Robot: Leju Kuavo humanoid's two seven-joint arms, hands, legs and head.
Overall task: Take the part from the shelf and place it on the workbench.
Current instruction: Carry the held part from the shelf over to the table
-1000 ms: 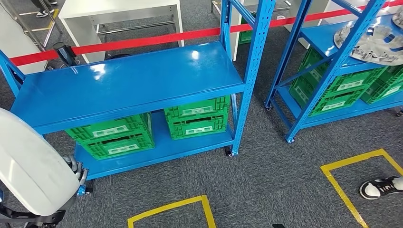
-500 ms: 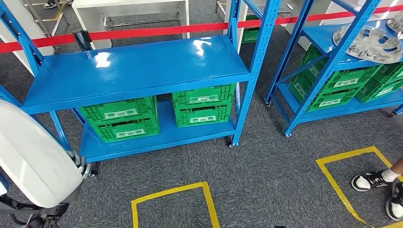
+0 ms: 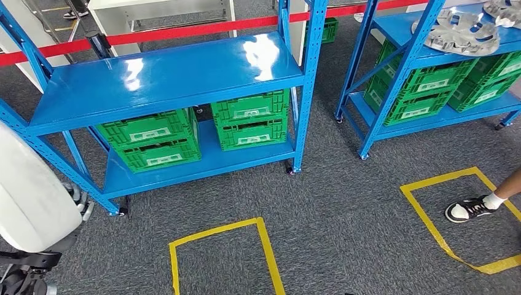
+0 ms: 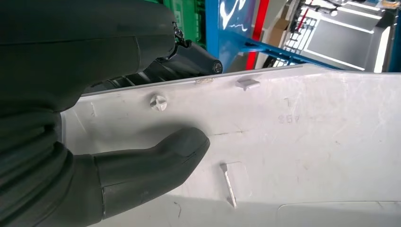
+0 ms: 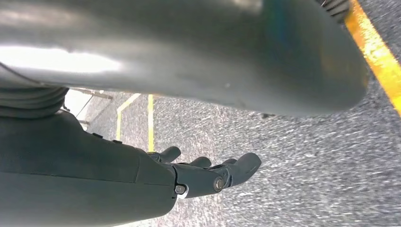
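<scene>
I see two blue shelves: one blue shelf (image 3: 166, 83) just ahead of my left hand (image 4: 71, 118), and another blue shelf (image 3: 424, 117) far off to the right. Four green crates (image 3: 156, 144) sit under the near one. More green crates (image 3: 430, 92) sit in the far one (I can't count them all). One white part (image 4: 293, 142) is in my left hand. Two yellow floor squares (image 3: 221, 258) are there, and one shoe (image 3: 468, 209).
</scene>
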